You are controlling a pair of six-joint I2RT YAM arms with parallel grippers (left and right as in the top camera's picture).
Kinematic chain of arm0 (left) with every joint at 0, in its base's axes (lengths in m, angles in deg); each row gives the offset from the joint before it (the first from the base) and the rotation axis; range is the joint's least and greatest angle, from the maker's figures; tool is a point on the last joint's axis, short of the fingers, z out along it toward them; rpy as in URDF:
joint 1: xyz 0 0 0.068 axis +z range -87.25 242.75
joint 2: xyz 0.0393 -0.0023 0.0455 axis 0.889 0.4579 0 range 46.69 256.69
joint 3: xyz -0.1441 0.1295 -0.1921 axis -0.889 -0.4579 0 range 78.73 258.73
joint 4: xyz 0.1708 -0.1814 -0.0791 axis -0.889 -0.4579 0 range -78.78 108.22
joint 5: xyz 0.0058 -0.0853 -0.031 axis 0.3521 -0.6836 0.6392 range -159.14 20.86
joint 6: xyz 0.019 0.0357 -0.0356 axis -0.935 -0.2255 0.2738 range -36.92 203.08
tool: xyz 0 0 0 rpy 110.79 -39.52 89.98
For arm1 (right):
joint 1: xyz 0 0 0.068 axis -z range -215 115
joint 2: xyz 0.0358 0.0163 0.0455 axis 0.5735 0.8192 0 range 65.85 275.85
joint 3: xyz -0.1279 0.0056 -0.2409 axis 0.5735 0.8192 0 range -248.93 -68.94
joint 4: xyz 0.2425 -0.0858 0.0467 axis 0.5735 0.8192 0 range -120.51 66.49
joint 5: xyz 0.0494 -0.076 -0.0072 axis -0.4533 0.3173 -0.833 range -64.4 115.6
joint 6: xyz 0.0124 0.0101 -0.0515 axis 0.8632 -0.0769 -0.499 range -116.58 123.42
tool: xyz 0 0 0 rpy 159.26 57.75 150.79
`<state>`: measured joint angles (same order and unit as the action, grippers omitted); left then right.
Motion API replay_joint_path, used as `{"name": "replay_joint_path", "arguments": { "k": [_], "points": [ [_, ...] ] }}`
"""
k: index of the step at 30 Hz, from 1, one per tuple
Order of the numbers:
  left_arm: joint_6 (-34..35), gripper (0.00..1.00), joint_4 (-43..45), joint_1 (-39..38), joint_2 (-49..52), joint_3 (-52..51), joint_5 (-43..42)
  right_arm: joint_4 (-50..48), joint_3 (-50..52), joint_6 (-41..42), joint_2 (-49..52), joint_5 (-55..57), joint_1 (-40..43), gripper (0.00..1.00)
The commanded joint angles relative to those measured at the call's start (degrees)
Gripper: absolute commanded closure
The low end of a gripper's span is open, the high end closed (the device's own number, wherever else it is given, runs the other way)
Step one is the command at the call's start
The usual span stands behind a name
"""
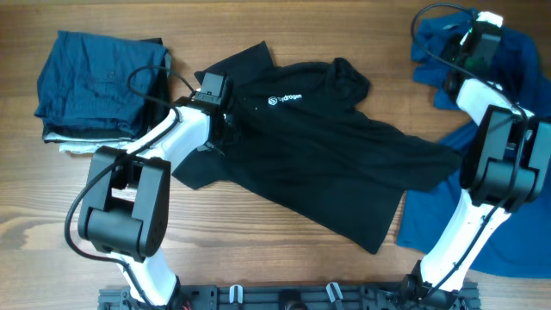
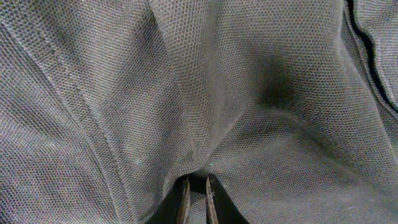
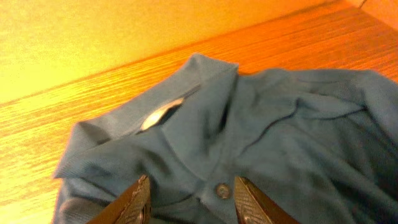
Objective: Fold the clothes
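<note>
The black shirt (image 1: 327, 146) lies spread flat. Its long axis runs diagonally from the sleeve by the left gripper (image 1: 225, 110) to the hem at lower right, with the collar toward the far edge. The left gripper's fingers (image 2: 185, 198) are almost together, pinching a fold of the shirt. The right gripper (image 3: 193, 200) is spread above the blue shirt (image 3: 280, 143), whose collar points ahead of the fingers.

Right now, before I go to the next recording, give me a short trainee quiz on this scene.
1. True or false: the black shirt is already folded.
2. Which hand has its fingers part open? A. left hand B. right hand
3. Fill in: the right hand is at the collar of the ___ shirt.

Key: 1 false, it lies spread out. 2 B. 3 blue, the blue shirt.
</note>
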<state>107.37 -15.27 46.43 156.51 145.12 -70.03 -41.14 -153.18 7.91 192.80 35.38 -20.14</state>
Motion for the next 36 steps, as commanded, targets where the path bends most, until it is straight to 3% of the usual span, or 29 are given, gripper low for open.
{"name": "replay_joint_path", "arguments": {
  "k": [1,4,5,7,9,12,14,21,26,31,36],
  "points": [
    [-0.28,0.89,-1.46,0.74,1.64,-1.64,1.84,10.29,-2.71,-1.66,-10.60,1.42,0.20,0.60],
    [-0.28,0.89,-1.42,0.74,1.64,-1.64,1.86,30.86,-2.71,3.89,-23.08,0.15,1.66,0.72],
    [-0.28,0.89,-1.40,0.74,1.64,-1.64,1.86,39.10,-2.71,5.29,-26.99,-1.29,2.56,0.83],
    [-0.28,0.89,-1.22,0.74,1.64,-1.64,1.86,54.64,-2.69,8.52,-32.96,-4.11,4.48,0.96],
    [-0.28,0.92,-0.83,0.74,1.64,-1.64,1.86,67.04,-2.47,13.70,-36.00,-4.70,6.49,0.96],
    [-0.26,0.96,0.15,0.74,1.64,-1.64,1.84,75.58,0.81,22.60,-36.81,-6.10,8.55,0.96],
    [-0.28,0.96,0.63,0.74,1.62,-1.64,1.84,76.98,5.62,24.79,-36.79,-8.61,8.85,0.96],
    [-0.28,0.96,1.09,0.74,1.64,-1.64,1.84,77.31,21.31,47.78,-36.81,-7.76,8.85,0.96],
    [-0.26,0.96,1.14,0.72,1.64,-1.64,1.81,72.00,28.52,50.27,-36.81,-6.97,8.85,0.96],
    [-0.26,0.95,1.11,0.74,1.62,-1.64,1.60,59.78,39.80,56.54,-36.79,-10.10,8.85,0.96],
    [-0.26,0.96,1.11,0.74,1.62,-1.64,1.60,53.68,44.48,60.19,-36.30,-5.46,8.87,0.95]
  ]
}}
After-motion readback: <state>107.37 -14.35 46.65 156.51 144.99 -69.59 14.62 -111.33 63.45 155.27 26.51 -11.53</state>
